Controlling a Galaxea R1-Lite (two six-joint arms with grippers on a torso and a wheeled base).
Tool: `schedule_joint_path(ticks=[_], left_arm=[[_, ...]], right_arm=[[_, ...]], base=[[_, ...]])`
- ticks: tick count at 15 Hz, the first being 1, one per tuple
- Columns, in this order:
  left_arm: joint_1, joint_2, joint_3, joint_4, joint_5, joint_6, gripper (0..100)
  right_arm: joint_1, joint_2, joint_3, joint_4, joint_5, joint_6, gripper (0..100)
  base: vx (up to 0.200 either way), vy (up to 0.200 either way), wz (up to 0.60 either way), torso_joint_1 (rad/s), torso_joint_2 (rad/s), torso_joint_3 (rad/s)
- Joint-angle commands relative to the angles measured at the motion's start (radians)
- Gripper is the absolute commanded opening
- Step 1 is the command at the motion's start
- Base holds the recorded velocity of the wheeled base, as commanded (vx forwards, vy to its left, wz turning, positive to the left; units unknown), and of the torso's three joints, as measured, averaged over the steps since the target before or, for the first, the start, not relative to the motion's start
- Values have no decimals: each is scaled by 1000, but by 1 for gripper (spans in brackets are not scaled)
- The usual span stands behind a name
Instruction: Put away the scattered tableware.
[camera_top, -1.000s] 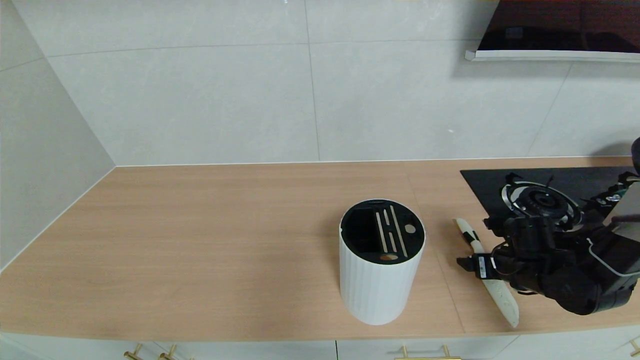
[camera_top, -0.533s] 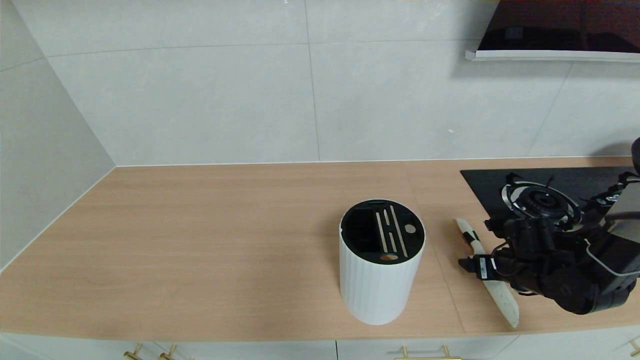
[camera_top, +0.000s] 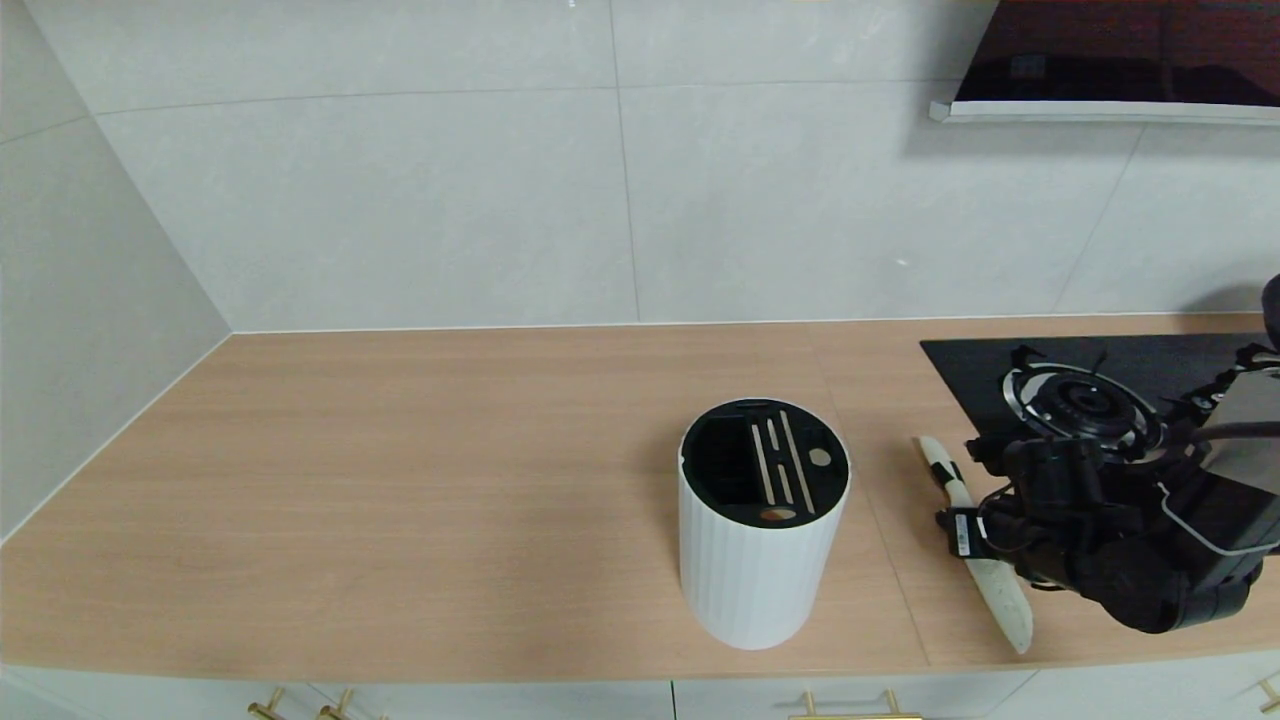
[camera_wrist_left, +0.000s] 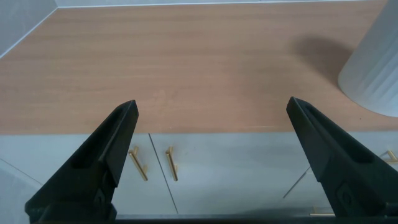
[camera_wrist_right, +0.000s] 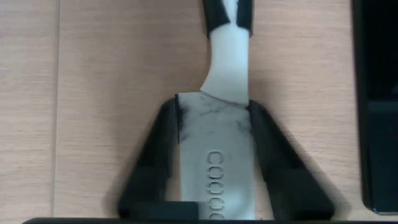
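Pale grey tiled walls meet in a corner behind a light wooden worktop. A black gas hob occupies its right end; white brass-handled cabinets sit below.

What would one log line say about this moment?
right pincer: closed on knife blade, knife flat on counter | left pincer: open in front of counter | holder: upright
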Motion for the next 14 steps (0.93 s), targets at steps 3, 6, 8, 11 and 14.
schedule_joint_path(ticks=[3,6,8,11,14], left_arm=[[0,0,0,0,0,1,100],[0,0,0,0,-1,6,100],[0,0,0,0,-1,8,100],[0,0,-52,3,-24,1,100],[-9,79,-256,83,-122,-43,100]], right_arm=[[1,-9,0,3,-15,-1,0],[1,-98,2,10,-32,2,0],[1,-196,32,12,-26,1,0],[1,-364,72,12,-11,-9,0],[10,-472,28,53,-9,-10,0]], base=[[0,0,0,0,0,0],[0,0,0,0,0,0],[0,0,0,0,0,0],[0,0,0,0,0,0],[0,0,0,0,0,0]])
